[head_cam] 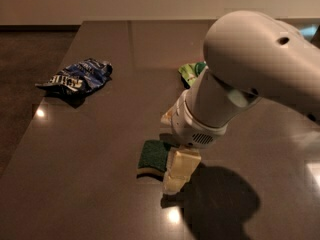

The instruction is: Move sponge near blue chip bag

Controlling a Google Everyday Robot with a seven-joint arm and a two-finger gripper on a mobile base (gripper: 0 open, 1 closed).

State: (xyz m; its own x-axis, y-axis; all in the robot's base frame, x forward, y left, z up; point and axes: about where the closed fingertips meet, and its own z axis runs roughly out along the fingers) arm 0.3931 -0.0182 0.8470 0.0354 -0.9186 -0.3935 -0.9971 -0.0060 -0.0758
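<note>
Dark glossy table point(90, 184) fills the scene, with small light glints point(40, 113) on it at the left edge and near centre. Right of middle and farther back, a bright green snack bag point(189, 72) lies on it, partly hidden. A broad shadow point(222, 204) pools near right, just beside the gripper point(175, 181), down low near centre. Dark floor point(20, 54) on the left, pale wall point(125, 1) at the far end.

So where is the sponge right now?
In the camera view the sponge lies on the dark table, lower centre, next to the gripper, well apart from the blue chip bag at upper left.
</note>
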